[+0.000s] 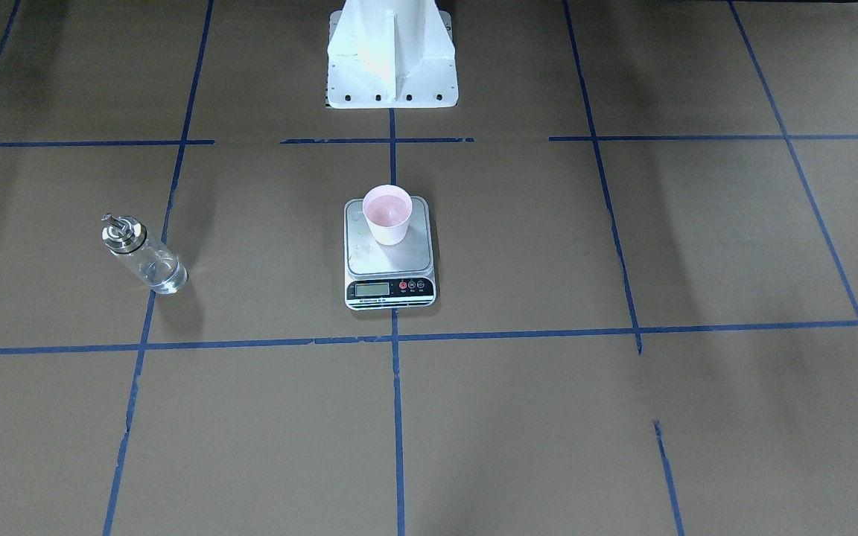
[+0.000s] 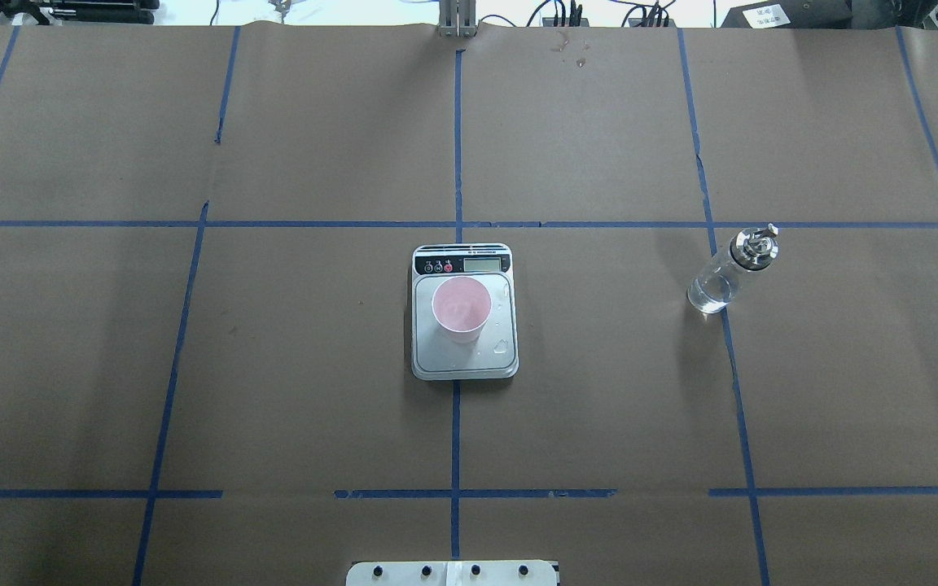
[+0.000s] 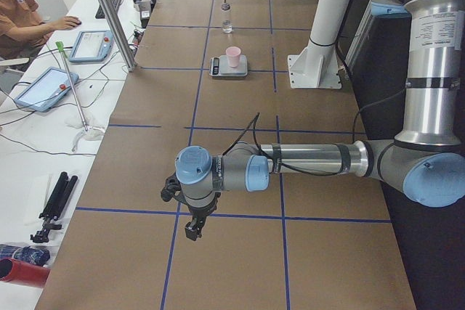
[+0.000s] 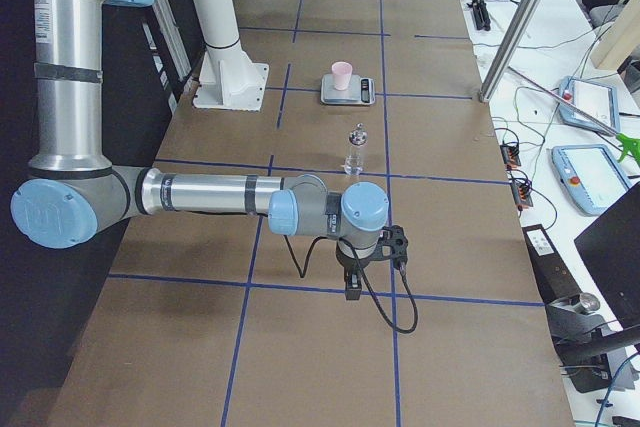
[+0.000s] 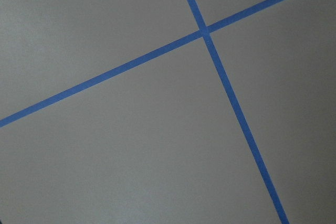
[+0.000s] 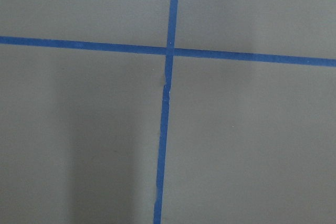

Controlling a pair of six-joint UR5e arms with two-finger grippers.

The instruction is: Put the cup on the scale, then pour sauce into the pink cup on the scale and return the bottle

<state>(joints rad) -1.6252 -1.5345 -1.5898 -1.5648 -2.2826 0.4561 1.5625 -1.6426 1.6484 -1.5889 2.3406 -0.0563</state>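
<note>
The pale pink cup (image 1: 387, 214) stands upright on the silver platform of the scale (image 1: 389, 277) at the table's middle; it also shows in the overhead view (image 2: 462, 308), with drops on the scale's platform (image 2: 500, 346). The clear glass bottle (image 2: 731, 269) with its silver spout cap stands upright on the table, well off to the scale's side (image 1: 143, 254). A little clear sauce (image 2: 707, 297) sits in its base. My left gripper (image 3: 192, 230) and right gripper (image 4: 352, 287) hang far from these, near the table's two ends. They show only in the side views, and both are open.
The brown paper table cover (image 2: 314, 366) is gridded with blue tape. The white robot base (image 1: 392, 56) stands behind the scale. An operator (image 3: 25, 16), tablets and cables are on a side bench past the table's edge. Both wrist views show only paper and tape.
</note>
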